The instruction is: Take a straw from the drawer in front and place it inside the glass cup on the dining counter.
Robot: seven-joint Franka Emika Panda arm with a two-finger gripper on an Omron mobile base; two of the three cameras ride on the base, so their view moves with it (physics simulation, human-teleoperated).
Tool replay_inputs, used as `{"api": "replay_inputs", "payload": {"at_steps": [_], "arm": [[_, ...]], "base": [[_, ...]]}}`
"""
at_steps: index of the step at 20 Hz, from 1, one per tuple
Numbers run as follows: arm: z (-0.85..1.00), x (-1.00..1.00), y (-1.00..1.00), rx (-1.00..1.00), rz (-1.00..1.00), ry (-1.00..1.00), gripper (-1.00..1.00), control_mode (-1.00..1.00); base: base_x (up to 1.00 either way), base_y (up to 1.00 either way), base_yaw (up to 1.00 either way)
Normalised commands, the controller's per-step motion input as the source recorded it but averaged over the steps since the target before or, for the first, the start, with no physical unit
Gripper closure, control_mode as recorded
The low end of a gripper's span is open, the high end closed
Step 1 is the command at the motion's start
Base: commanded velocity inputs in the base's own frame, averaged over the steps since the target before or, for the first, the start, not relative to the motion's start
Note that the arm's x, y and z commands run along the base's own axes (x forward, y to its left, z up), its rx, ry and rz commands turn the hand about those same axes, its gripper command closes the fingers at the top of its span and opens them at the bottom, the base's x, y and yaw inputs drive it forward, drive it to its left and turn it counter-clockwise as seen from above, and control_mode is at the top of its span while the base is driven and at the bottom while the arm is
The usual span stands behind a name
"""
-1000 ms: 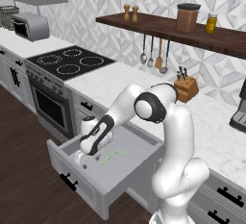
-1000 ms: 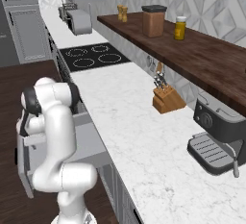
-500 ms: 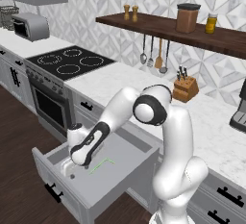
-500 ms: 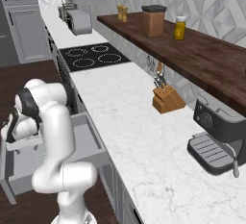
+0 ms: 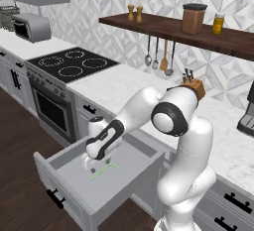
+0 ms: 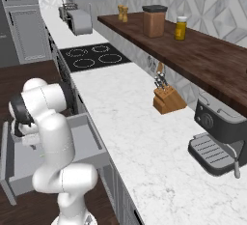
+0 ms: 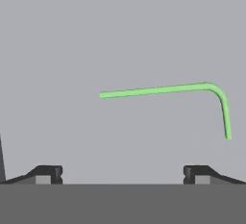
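Wide, shallow light-grey drawer (image 5: 74, 190) pulled out at the lower left of the left base view, short black bar handle on its front panel. On its flat grey floor, just left of frame centre-bottom: thin light-green straw (image 5: 104, 169), lying flat, bent near one end. Two-finger gripper (image 5: 89, 162) of the white arm poised low inside the drawer, just above the straw, apparently not touching it. Jaws spread fully apart, nothing between them.

In the hand view, straw (image 7: 163, 91) at mid-frame, above and between the two dark fingertips (image 7: 48, 173) at the bottom edge. Long leg nearly horizontal across the frame, running roughly along the line joining the two tips; short leg dropping down at the right end, toward the right-hand tip. Judged: long axis parallel to the closing direction, so a wrist turn of about a quarter likely needed before descent and pinch.
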Motion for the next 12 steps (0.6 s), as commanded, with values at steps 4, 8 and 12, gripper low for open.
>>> {"api": "replay_inputs", "payload": {"at_steps": [4, 8, 12], "arm": [[0.0, 0.35, -0.66, 0.0, 0.02, 0.0, -1.0, -1.0], [0.0, 0.36, -0.2, 0.0, 0.13, 0.0, -1.0, -1.0], [-0.04, 0.28, 0.0, 0.0, 0.16, 0.0, -1.0, -1.0]], "base": [[0.0, 0.0, 0.0], [0.0, 0.0, 0.0], [0.0, 0.0, 0.0]]}}
